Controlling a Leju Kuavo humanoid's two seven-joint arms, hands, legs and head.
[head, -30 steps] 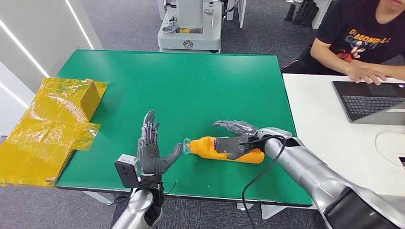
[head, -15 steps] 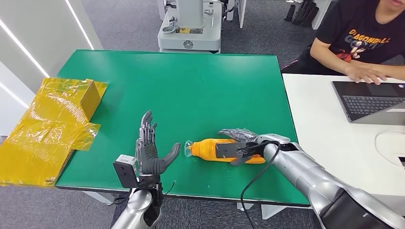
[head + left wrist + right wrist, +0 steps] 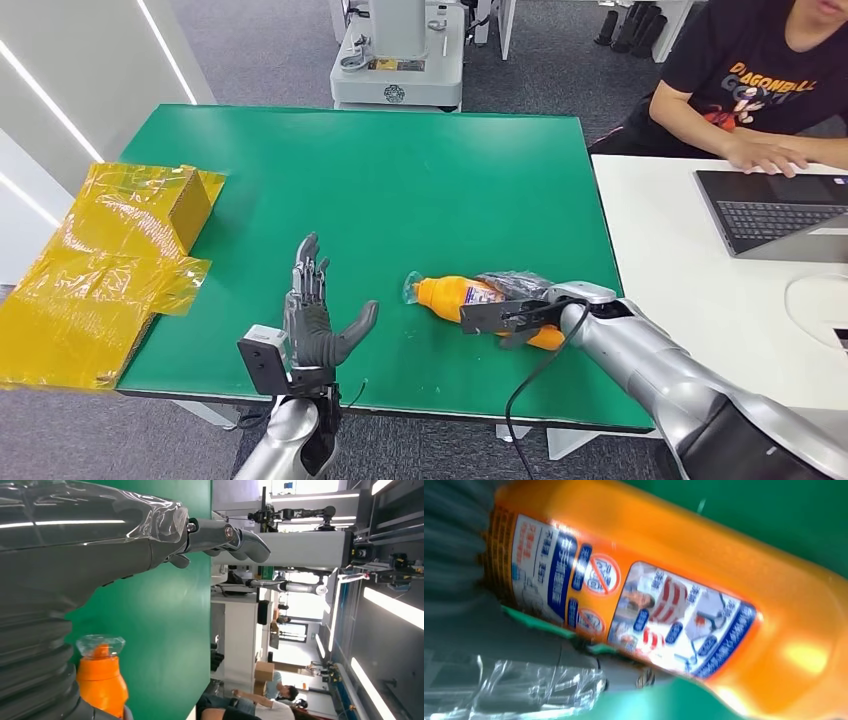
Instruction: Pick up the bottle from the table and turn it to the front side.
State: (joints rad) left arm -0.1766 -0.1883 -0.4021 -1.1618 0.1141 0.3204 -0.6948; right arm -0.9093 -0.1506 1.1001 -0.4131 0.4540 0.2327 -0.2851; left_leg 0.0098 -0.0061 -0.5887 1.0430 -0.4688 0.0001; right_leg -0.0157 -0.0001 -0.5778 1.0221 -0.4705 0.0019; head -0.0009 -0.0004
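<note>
Right hand [image 3: 515,305] lies over the base end of the orange plastic bottle with the clear cap [image 3: 470,300], fingers open about the body, not grasping it; the right wrist view shows the bottle's printed label [image 3: 624,605] close up, with grey fingers [image 3: 589,667] under it. The bottle lies on its side on the green table top [image 3: 400,190], cap end pointing left and slightly far, base end angled toward the near right. It sits in the near-right part of the table, close to the near edge and some way in from the right edge. Left hand [image 3: 318,310] stands upright just inside the near edge, palm facing right toward the bottle's cap, fingers spread and straight, thumb out, holding nothing; a strip of bare green lies between thumb and cap. In the left wrist view the cap [image 3: 100,645] shows beside the hand's ribbed cover. The far half of the table and its left side are open green surface. Off the table's left edge, crumpled yellow plastic sheeting [image 3: 100,270] overlaps the near-left corner. Right of the table, touching or nearly touching its right edge, stands a white desk [image 3: 670,260] with an open laptop [image 3: 775,210]; a person in a black printed T-shirt [image 3: 760,80] sits at its far side with a hand by the keyboard. Beyond the far edge, a grey-white machine base [image 3: 398,70] stands on the carpet.
</note>
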